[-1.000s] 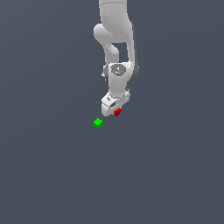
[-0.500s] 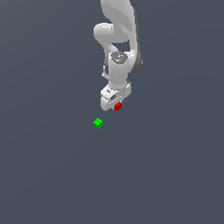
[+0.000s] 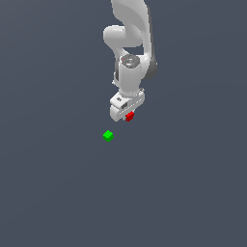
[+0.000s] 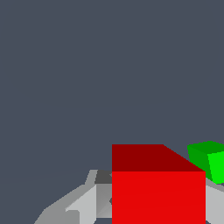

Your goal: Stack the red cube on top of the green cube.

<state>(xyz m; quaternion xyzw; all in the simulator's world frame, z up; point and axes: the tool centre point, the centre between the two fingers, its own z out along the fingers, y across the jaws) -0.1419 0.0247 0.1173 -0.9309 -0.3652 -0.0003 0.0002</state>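
Note:
The tiny red cube (image 3: 129, 116) sits between the fingers of my white gripper (image 3: 127, 116), which is shut on it and holds it above the grey floor. In the wrist view the red cube (image 4: 157, 183) fills the near part of the picture, with a grey finger (image 4: 83, 201) beside it. The tiny green cube (image 3: 108, 136) rests on the floor, apart from the gripper, lower and toward the exterior view's left of it. It also shows in the wrist view (image 4: 210, 159), just past the red cube's edge.
The plain dark grey floor (image 3: 58, 183) spreads all around. The white arm (image 3: 130, 43) rises above the gripper toward the top of the exterior view.
The gripper has risen with the red cube in it. The green cube has not moved.

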